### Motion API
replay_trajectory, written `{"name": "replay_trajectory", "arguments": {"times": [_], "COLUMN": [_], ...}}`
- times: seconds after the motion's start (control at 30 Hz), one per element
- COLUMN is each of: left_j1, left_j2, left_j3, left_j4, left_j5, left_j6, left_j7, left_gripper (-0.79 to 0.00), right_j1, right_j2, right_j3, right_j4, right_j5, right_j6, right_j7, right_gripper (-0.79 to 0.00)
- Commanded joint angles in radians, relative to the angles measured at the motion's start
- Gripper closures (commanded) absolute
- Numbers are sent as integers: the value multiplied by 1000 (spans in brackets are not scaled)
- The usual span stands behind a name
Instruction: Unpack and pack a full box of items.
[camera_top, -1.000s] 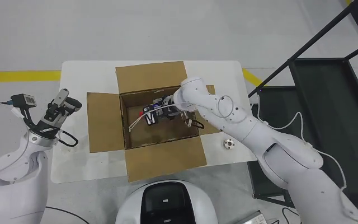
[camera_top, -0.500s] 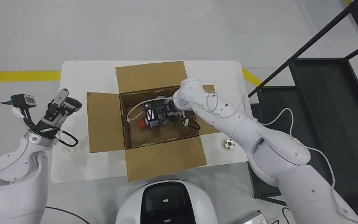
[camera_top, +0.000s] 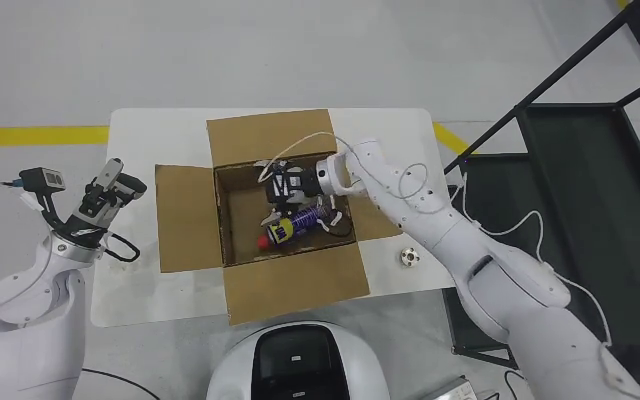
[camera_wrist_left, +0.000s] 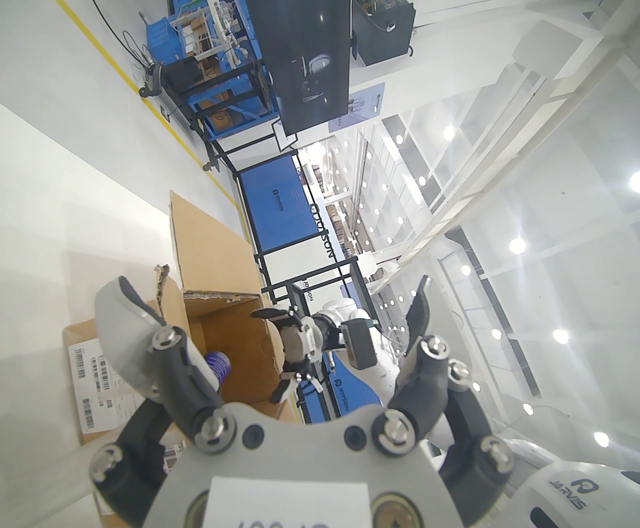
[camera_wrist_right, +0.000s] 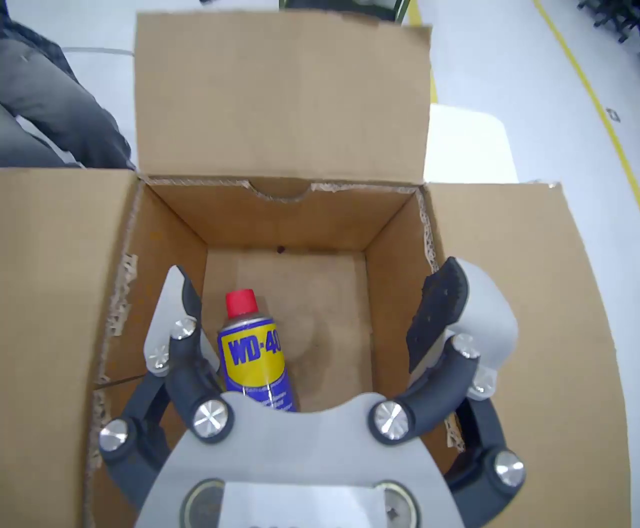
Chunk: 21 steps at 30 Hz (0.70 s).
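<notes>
Right gripper (camera_wrist_right: 310, 285): fingers (camera_wrist_right: 440, 305) spread wide and empty, over the open box (camera_wrist_right: 280, 100). The spray can (camera_wrist_right: 255, 355) lies on its side on the box floor, nearer one side wall. Judged step: draw the hand back from the can. Keep the fingers open, move clear of it and keep clear of the cardboard. Left gripper (camera_wrist_left: 270, 300): wide, empty, at the worktop (camera_top: 400, 130) edge.

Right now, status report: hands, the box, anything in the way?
Right hand open, empty, over the box. Left hand open, off at the table side. Spray can lying on box floor. Flaps folded out, nothing over the can.
</notes>
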Motion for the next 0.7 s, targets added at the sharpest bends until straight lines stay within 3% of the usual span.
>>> {"name": "replay_trajectory", "arguments": {"times": [0.0, 0.13, 0.3, 0.47, 0.67], "left_j1": [0, 0, 0, 0, 0], "left_j2": [0, 0, 0, 0, 0], "left_j3": [0, 0, 0, 0, 0], "left_j4": [0, 0, 0, 0, 0], "left_j5": [0, 0, 0, 0, 0], "left_j6": [0, 0, 0, 0, 0], "left_j7": [0, 0, 0, 0, 0], "left_gripper": [-785, -785, -785, -785, -785], "right_j1": [-77, -274, -597, -888, -1111], "right_j2": [47, 142, 238, 284, 306], "right_j3": [81, 270, 571, 839, 1054], "right_j4": [-96, -335, -613, -782, -787], "right_j5": [-9, -72, -114, -30, 19], "right_j6": [-10, -10, 12, 51, 68], "right_j7": [-42, -34, 99, 142, 94], "right_gripper": [-785, -785, -785, -785, -785]}}
